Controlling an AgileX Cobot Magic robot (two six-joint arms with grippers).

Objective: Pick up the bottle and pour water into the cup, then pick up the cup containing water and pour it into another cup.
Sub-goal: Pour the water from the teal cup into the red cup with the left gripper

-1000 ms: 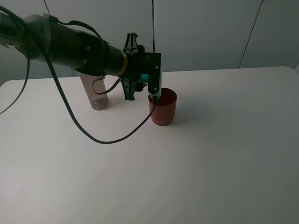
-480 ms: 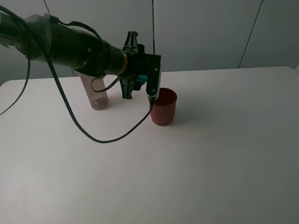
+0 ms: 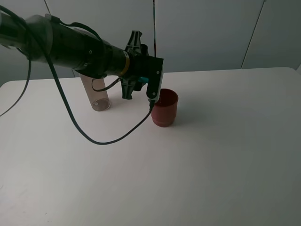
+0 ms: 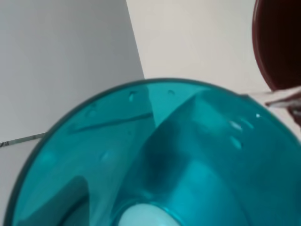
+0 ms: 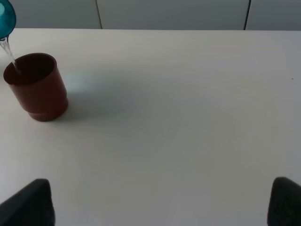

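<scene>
My left gripper [image 3: 149,87] is shut on the cup [image 3: 145,79], a teal tumbler tipped steeply above the rim of another cup [image 3: 164,108], the red-brown one on the table. In the left wrist view the teal cup [image 4: 155,179] fills the frame, and a thin stream of water [image 4: 277,96] runs from its lip toward the red cup [image 4: 282,42]. The right wrist view shows the teal cup [image 5: 5,19] and the stream [image 5: 9,56] falling into the red cup [image 5: 37,87]. The bottle [image 3: 96,94] stands upright behind my left arm, its top hidden. My right gripper [image 5: 157,205] is open, far from the cups.
A black cable [image 3: 99,141] hangs from the left arm and loops over the white table [image 3: 211,165] in front of the bottle. A grey panelled wall [image 3: 211,33] runs behind the table's far edge.
My left wrist has rolled a little further and its fingertip has stayed above the red cup's rim. The bottle and the red cup have not moved.
</scene>
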